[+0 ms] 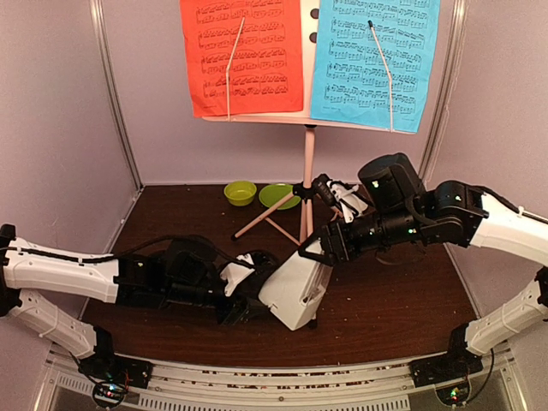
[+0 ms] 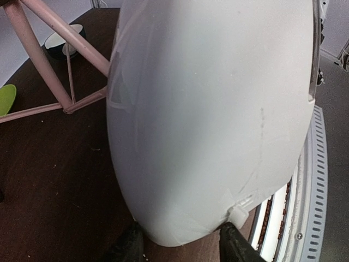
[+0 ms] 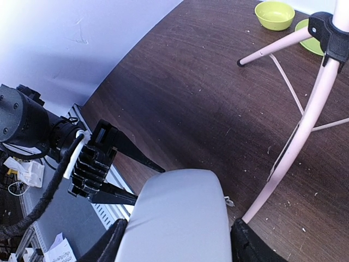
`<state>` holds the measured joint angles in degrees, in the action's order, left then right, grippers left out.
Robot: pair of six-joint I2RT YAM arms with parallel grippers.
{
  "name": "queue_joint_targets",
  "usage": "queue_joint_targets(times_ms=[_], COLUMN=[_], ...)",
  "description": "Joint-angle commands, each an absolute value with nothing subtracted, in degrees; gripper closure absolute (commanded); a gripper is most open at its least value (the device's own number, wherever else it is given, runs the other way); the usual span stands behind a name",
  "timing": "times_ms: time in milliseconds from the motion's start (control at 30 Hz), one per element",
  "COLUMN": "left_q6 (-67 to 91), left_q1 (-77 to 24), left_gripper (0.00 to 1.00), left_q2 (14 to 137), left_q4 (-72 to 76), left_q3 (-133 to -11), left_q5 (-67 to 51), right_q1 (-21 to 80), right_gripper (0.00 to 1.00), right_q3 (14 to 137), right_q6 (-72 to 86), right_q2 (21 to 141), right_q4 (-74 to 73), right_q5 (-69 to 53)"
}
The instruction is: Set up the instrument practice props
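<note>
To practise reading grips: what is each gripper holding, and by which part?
The right gripper clamps the metronome at its narrow top. The fingers of the left gripper straddle its lower end; whether they grip cannot be told.

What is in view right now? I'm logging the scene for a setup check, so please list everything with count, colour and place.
music stand: 1, pale pink, back middle of the table, tripod legs spread
red page: 1, red, left on the stand's desk
cyan page: 1, cyan, right on the stand's desk
metronome: 1, white, tilted, front middle
bowl: 1, lime green, behind the stand's legs
plate: 1, lime green, right of the bowl
small bowl: 1, white and dark, beyond the legs
table: 1, dark brown
left gripper: 1, black, fingers flanking the metronome's lower end
right gripper: 1, black, closed on the metronome's top
</note>
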<state>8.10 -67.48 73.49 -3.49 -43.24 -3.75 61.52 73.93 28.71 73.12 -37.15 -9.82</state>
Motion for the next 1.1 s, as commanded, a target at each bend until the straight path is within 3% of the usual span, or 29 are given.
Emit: queue_joint_targets(times_ms=[0,133,233,600,867,1067], left_q6=[10.67,14.65,18.64,32.78,41.72,44.82], left_q1=[-66.62,-65.34,-63.59,-56.70,-55.56,-55.07], left_gripper=[0.44,0.28,0.24,0.23,0.25,0.25], left_q2=[69.76,63.82,58.88,49.48,47.68,46.44], left_q4=[2.48,3.88,2.87,-9.57,-11.86,-12.28], left_q3=[-41.46,-37.30,-34.95,-32.84,-30.73,-29.06], left_q5=[-2.85,0.50,3.14,13.99,14.83,14.44], right_q1=[63.22,64.84,65.78,69.25,70.58,71.21], right_gripper=[0.92,0.92,0.91,0.85,0.77,0.60], right_q3=[78.16,80.91,83.34,89.04,94.09,96.10], right_q6=[31.37,32.66,34.89,42.71,46.65,48.58], right_q2=[74.48,77.84,81.30,93.99,102.52,106.76], right_q4=[-27.46,-27.78,-28.21,-26.98,-27.89,-28.56], right_q5=[-9.26,-3.29,1.56,13.65,18.99,19.89])
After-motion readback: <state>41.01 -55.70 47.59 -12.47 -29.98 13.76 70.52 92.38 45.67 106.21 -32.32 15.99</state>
